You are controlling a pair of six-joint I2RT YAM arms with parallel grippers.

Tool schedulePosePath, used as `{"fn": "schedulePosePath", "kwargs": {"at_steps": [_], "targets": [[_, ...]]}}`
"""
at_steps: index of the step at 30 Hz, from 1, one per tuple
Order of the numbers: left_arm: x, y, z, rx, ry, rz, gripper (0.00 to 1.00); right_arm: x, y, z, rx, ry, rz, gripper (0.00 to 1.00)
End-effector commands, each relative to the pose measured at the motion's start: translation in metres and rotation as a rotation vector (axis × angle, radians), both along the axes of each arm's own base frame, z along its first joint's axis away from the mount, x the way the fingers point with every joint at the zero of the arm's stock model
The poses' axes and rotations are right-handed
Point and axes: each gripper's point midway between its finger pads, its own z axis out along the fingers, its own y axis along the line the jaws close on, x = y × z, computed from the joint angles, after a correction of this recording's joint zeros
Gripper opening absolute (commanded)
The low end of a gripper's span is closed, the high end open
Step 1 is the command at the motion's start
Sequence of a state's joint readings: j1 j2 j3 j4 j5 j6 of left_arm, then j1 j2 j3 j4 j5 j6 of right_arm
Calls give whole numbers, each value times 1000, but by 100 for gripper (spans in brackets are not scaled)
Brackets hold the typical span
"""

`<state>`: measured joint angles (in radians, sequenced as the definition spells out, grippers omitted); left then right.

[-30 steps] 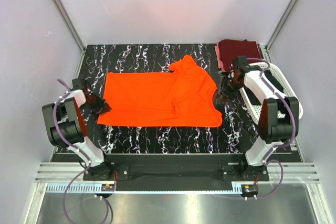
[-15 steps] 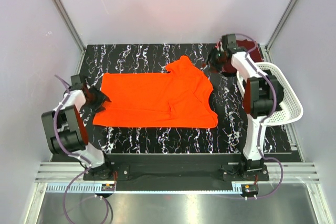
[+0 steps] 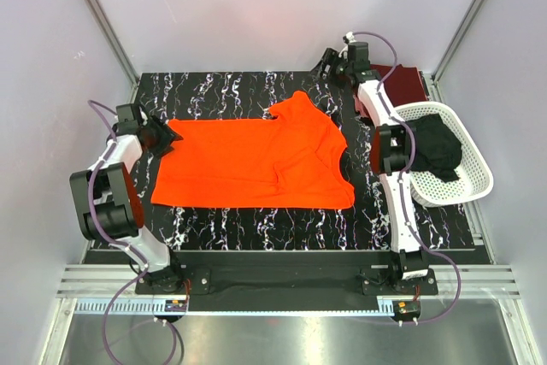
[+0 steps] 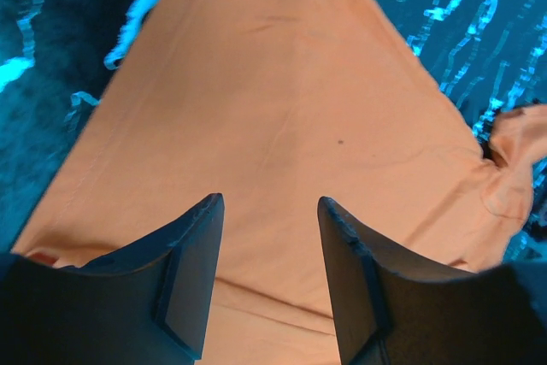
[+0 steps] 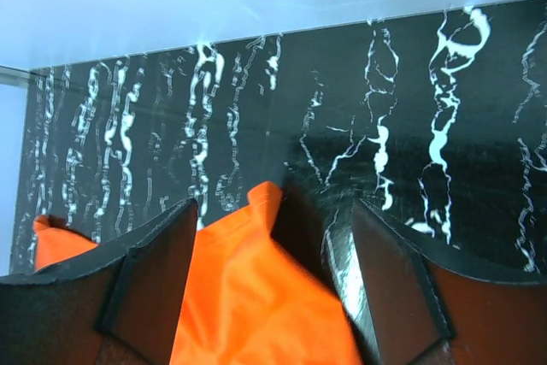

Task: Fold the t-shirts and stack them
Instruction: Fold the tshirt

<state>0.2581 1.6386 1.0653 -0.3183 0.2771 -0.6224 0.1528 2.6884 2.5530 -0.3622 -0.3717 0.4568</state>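
Right gripper point(image 3: 328, 64) near maroon shirt point(image 3: 406, 83); white basket point(image 3: 479, 173) holds black shirt point(image 3: 436, 147).

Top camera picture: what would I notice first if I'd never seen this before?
The bright orange t-shirt, spread out across the middle of the black marbled table. Next, the white basket on the right with a black t-shirt inside, and a folded maroon t-shirt in the far right corner.

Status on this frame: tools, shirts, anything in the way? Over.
Left tool open over left end of orange t-shirt. Right tool open, off its far tip. Maroon t-shirt folded far right, black t-shirt in basket. Nothing blocking.
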Motion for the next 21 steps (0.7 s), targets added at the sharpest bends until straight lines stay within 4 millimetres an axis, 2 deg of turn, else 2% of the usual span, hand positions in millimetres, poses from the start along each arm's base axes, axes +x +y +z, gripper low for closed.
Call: {"fn": "schedulePosePath", "kwargs": {"at_steps": [1,3,7,13,16,21], "targets": [[16,-10,13,-33,-100,-64,52,12,24,2,27,-91,53,79],[13,-10,13,-30,-99,-66,52,13,36,-10,42,-90,75,78],[10,-13,14,-39,-107,-72,52,12,49,-36,80,-45,63,74],[15,-11,17,-46,-106,-62,52,-6,79,-55,107,21,123,72],[21,-8,17,-53,-90,-36,52,-12,84,-64,126,61,128,70],[33,-5,9,-76,-69,-10,52,-12,79,-69,99,71,113,59]]}}
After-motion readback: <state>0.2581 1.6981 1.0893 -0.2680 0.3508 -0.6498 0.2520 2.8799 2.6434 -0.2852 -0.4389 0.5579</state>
